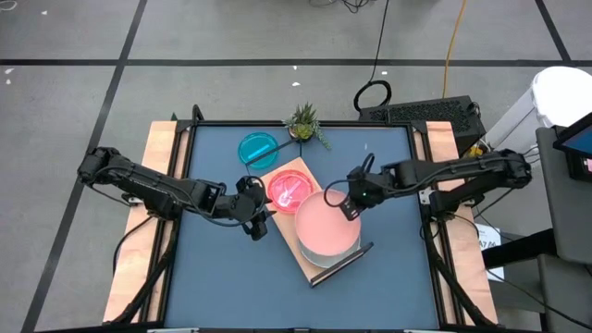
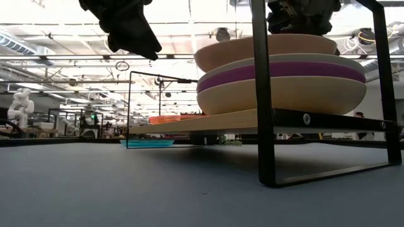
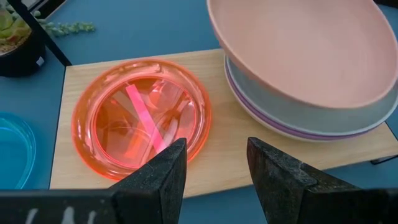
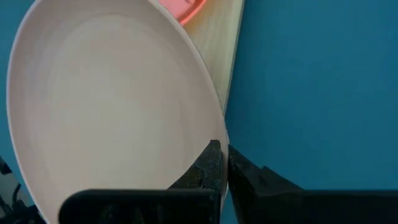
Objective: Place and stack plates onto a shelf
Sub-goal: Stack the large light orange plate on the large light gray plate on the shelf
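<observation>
Sizing up the next reach: one plate is off the shelf, and the question is which arm lies closer to it.

Shelf: the wooden shelf (image 1: 314, 264) sits diagonally mid-table, its long axis running from the far left toward the near right.

Large stack: the salmon pink plate (image 1: 327, 227) tops the pile on the shelf's near end; in the low view the purple plate (image 2: 281, 71) and cream plate (image 2: 281, 94) show beneath it, with a pale one between pink and purple.

Small stack: the orange translucent plate (image 1: 287, 190) rests on the shelf's far end, magenta showing through it; a green one I cannot make out.

Loose plate: the cyan plate (image 1: 258, 149) lies flat on the blue table (image 1: 222, 277), just off the shelf's far-left corner, near a small potted plant (image 1: 304, 121).

Left fingers (image 1: 257, 220): parted, empty, poised above the shelf's left edge beside the orange plate.

Right fingers (image 1: 350, 209): closed, holding the far rim of the salmon pink plate.

Key relation: the cyan plate lies farther back and slightly left of the left fingers, near them; the right fingers are well apart from it, across the shelf.

Judgement: the left arm is better placed; being round, the plate dictates no approach angle, only a rim grip.
</observation>
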Motion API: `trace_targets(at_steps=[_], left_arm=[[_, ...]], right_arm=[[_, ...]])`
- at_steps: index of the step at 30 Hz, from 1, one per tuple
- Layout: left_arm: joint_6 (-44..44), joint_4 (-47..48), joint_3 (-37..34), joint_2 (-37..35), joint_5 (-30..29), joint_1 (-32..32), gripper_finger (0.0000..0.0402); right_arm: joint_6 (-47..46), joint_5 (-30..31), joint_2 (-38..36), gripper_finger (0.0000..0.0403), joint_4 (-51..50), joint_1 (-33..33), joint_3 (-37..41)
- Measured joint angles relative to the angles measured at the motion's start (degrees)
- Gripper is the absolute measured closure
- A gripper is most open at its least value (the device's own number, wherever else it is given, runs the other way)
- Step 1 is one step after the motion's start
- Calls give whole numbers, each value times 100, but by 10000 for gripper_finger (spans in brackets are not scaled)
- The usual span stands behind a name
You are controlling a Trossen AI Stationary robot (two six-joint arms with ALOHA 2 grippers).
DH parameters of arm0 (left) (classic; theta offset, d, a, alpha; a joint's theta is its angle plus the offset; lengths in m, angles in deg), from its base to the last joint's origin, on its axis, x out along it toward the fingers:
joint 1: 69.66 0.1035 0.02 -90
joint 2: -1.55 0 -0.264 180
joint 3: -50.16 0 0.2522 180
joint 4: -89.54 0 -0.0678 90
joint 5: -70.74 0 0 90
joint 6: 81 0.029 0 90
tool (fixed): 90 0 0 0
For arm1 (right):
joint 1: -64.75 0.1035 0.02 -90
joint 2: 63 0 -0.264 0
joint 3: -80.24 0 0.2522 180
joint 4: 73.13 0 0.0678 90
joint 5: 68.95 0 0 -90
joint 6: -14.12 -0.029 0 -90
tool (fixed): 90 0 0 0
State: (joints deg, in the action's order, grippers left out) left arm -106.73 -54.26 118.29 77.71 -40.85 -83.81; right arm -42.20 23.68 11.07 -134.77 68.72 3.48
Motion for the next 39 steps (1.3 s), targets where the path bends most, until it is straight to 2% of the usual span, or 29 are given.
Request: trace_targets(at_steps=[11,23,29,39], left_arm=[[1,2,0,0,0,0,227],[-30,4,0,0,2,0,227],[-30,4,0,0,2,0,227],[-34,4,0,0,2,0,227]], right_arm=[[-12,-297,454,403,282,322,0],[27,-319,633,403,207,401,15],[-22,-565,530,403,319,375,378],[-427,-743,224,393,1196,353,1120]])
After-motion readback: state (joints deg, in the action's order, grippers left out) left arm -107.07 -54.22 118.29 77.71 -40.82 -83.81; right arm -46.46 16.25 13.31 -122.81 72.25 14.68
